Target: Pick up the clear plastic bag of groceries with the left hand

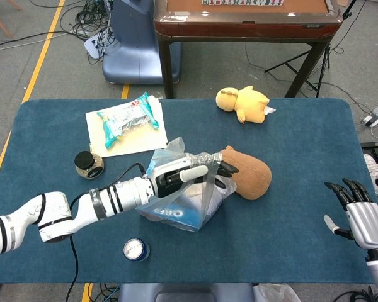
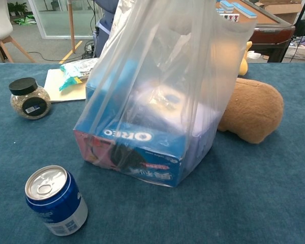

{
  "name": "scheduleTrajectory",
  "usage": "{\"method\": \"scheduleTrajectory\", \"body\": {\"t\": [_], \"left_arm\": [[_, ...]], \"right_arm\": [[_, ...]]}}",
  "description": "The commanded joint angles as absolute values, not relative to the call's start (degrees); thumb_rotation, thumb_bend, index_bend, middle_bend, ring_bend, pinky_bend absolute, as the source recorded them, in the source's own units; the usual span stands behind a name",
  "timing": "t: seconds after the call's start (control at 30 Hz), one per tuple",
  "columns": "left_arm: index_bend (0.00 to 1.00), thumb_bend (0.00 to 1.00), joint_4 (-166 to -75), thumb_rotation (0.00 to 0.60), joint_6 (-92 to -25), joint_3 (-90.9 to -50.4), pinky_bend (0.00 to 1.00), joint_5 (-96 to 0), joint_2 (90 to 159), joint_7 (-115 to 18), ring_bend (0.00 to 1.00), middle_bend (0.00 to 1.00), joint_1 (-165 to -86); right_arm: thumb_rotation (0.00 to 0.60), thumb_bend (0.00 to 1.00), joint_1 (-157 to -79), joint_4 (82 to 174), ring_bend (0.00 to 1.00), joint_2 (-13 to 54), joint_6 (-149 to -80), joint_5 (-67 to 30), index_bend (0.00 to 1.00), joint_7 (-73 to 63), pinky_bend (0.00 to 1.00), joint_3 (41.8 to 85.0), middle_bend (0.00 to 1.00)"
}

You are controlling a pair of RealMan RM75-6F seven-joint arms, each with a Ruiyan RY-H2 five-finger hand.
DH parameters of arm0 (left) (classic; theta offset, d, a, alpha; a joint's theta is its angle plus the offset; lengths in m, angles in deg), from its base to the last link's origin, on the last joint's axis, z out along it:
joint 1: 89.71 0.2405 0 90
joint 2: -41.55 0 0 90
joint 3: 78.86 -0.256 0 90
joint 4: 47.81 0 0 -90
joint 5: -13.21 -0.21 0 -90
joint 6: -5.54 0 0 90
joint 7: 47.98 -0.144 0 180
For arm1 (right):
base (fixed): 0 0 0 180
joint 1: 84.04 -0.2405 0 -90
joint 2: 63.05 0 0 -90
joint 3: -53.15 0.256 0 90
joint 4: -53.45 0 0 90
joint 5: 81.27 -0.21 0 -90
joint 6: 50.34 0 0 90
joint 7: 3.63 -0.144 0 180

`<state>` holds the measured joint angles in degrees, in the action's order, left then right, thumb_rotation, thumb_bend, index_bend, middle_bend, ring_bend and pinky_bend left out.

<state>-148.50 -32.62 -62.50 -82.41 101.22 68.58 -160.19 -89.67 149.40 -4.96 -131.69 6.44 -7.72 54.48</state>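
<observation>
The clear plastic bag (image 1: 188, 202) stands at the table's middle with a blue Oreo box (image 2: 137, 151) and other packets inside. My left hand (image 1: 190, 173) is hooked through the bag's handles, its dark fingertips reaching toward the brown plush (image 1: 249, 173). In the chest view the bag (image 2: 162, 76) is pulled up taut and its top runs out of frame, so the hand is hidden there. The box bottom sits at or just above the cloth; I cannot tell which. My right hand (image 1: 361, 218) rests open at the table's right front edge, holding nothing.
The brown plush (image 2: 254, 109) touches the bag's right side. A blue can (image 2: 56, 201) stands in front of the bag on the left, and a black-lidded jar (image 2: 28, 98) further left. A snack pack on paper (image 1: 127, 119) and a yellow plush (image 1: 242, 102) lie farther back.
</observation>
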Motion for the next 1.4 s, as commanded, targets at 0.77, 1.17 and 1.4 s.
{"method": "scheduleTrajectory", "body": {"t": [0.77,1.17,1.4], "left_arm": [[0.50,0.40,-156.4,0.600,-23.0,-61.8,1.00,-63.3,90.3,55.9,0.85,0.66,-161.2],[0.58,0.54,-159.5,0.600,-23.3,-55.4,1.00,-55.2,86.3,48.8,0.94,0.78,-155.8],[0.58,0.55,-161.1,0.600,-26.5,-50.5,1.00,-53.5,82.5,47.9,0.95,0.80,-150.2]], "right_arm": [[0.600,0.32,-90.2,149.8,0.07,-4.9,-131.3,6.3,0.17,-7.2,0.10,54.9,0.23],[0.600,0.32,-89.8,150.2,0.07,-5.0,-132.0,6.5,0.17,-7.0,0.10,54.9,0.23],[0.600,0.32,-89.5,150.4,0.07,-5.1,-132.4,6.7,0.17,-6.9,0.10,54.7,0.23]]}}
